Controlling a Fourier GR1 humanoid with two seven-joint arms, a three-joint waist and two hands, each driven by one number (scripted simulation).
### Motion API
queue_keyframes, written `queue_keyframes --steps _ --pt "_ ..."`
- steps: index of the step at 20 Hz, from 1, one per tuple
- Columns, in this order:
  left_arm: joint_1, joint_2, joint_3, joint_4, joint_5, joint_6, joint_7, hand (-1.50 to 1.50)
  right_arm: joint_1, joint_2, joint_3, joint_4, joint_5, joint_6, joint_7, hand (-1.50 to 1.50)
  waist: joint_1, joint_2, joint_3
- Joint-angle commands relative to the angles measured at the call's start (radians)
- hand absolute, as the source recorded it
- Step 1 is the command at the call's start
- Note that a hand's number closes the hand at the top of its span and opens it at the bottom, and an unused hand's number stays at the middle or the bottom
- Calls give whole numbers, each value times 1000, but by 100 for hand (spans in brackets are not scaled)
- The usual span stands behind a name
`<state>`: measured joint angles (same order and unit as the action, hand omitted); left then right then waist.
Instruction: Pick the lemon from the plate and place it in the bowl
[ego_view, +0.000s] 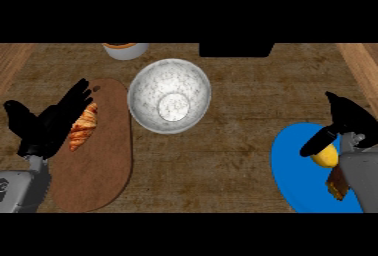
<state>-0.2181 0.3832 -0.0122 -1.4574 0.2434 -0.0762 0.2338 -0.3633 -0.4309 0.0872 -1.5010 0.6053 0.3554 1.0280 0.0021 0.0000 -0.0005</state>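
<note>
The yellow lemon lies on the blue plate at the right edge of the counter. My right hand hovers over the plate's upper rim; its fingers point away from me and its thumb reaches down to the lemon's top. The fingers are not curled round the fruit, and the forearm hides part of it. The speckled grey bowl stands empty at the upper middle, well to the left of the plate. At the far left my left hand rests open, fingers up.
A croissant lies on a brown wooden board beside my left hand. A small brown item sits on the plate below the lemon. A cup and a black object stand at the far edge.
</note>
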Motion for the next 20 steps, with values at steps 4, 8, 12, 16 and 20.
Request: queue_keyframes --steps 4,8,12,16,20 --pt "-35 1 36 -55 -3 0 93 0 15 42 -30 -4 22 57 90 -150 -2 -1 1" --pt "4 -64 1 -58 -61 21 49 0 13 62 -56 96 62 9 11 -150 0 0 1" --pt "37 -74 24 -34 -63 -12 0 0 29 88 -58 111 101 0 9 -150 1 0 0" --pt "61 -91 32 -48 -71 -30 -3 0 24 89 -77 174 128 -4 -42 -150 1 0 0" --pt "37 -49 79 -74 -45 -76 58 0 19 77 -134 260 123 -19 -113 -150 2 0 1"
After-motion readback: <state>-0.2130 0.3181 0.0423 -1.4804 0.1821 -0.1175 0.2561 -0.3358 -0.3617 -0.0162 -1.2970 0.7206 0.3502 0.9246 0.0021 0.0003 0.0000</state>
